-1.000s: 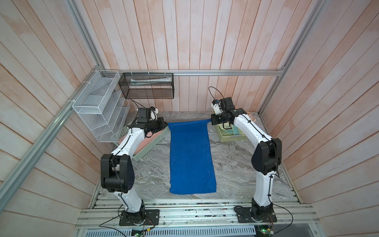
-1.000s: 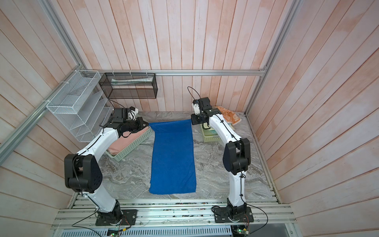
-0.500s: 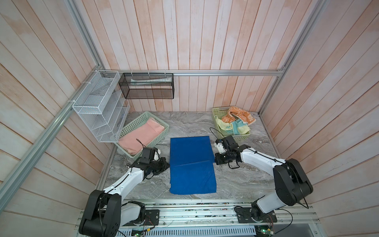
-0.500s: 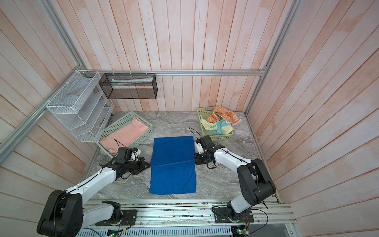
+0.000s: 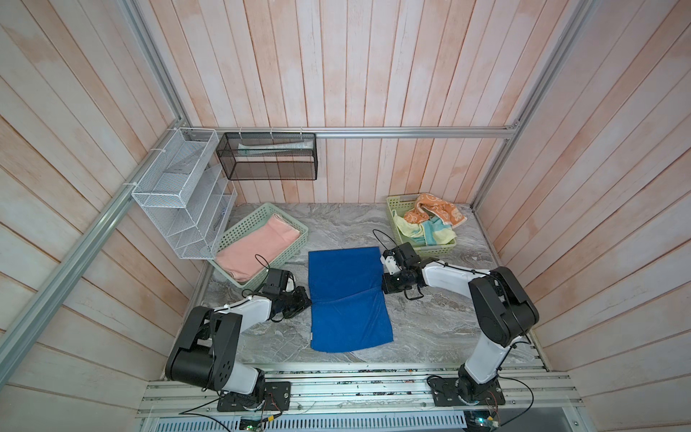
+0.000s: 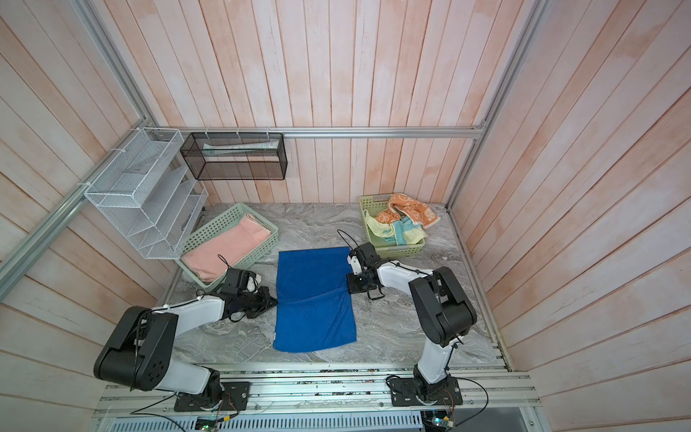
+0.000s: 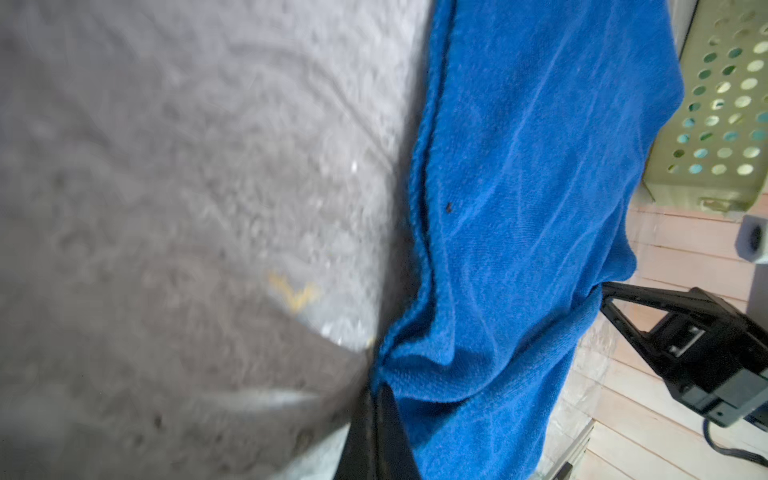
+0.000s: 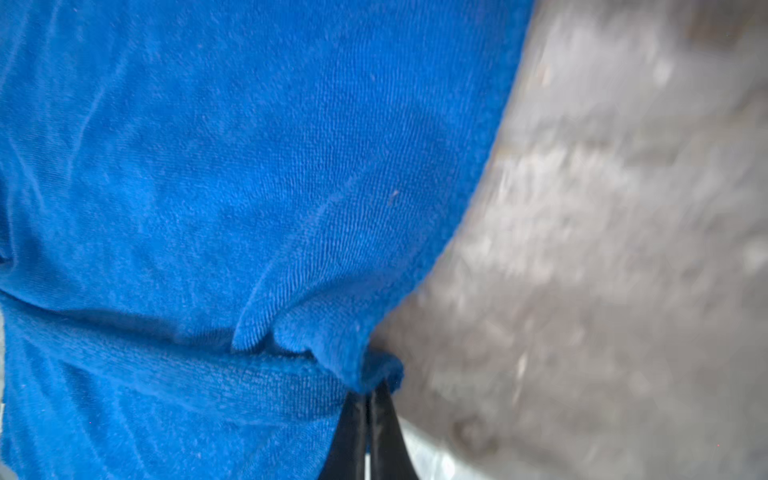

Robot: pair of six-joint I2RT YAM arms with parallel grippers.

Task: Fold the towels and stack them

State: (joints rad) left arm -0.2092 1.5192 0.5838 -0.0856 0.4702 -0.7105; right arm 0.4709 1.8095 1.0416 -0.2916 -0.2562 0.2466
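Note:
The royal blue towel lies in the middle of the marble table, its far part doubled over toward the front. My left gripper is shut on the flap's left corner. My right gripper is shut on the right corner of the same blue towel, low over the table. A pink towel lies folded in the left green basket. The orange towel and the pale yellow towel sit crumpled in the right green basket.
A white wire shelf and a black mesh basket hang on the back-left walls. Bare marble table lies to the right of the blue towel. An aluminium rail carrying both arm bases runs along the front edge.
Both grippers came from the far end of the table toward the front with the blue towel's far corners, doubling its far part over. The towel now covers a shorter length.

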